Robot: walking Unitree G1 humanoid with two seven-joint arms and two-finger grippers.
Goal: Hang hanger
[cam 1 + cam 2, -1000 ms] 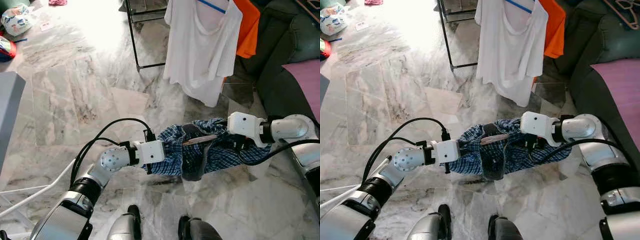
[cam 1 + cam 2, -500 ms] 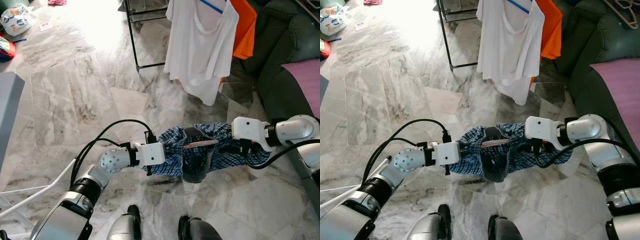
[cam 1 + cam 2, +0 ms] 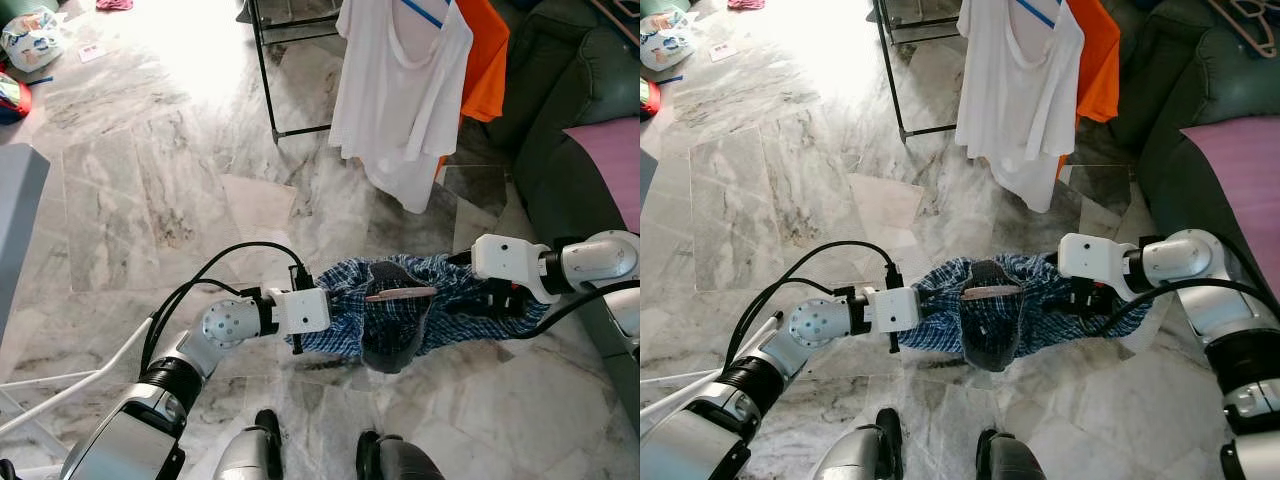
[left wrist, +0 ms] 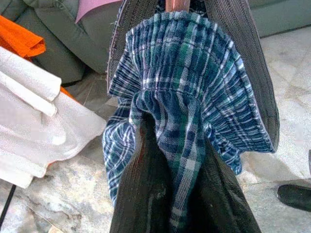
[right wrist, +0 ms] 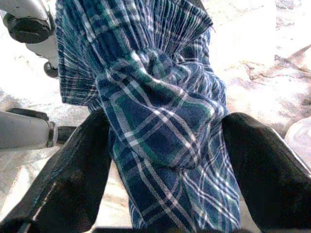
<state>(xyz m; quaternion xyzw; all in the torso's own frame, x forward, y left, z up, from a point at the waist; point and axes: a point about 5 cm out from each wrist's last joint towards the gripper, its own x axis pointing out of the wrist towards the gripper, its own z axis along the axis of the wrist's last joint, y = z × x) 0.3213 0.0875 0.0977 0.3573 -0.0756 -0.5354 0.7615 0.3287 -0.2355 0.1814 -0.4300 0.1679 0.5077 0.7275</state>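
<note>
Left claw [image 4: 170, 160] [image 5: 165, 160] pinching plaid garment [image 3: 420, 310]

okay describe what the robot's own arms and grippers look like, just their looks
Both arms are silver-grey metal with rounded joint housings and dark ribbed bands near the elbows. Each wrist ends in a white boxy block carrying the gripper: the left gripper and right gripper. Black cables loop from the left arm; another trails under the right. The fingers are long, flat and black.
</note>
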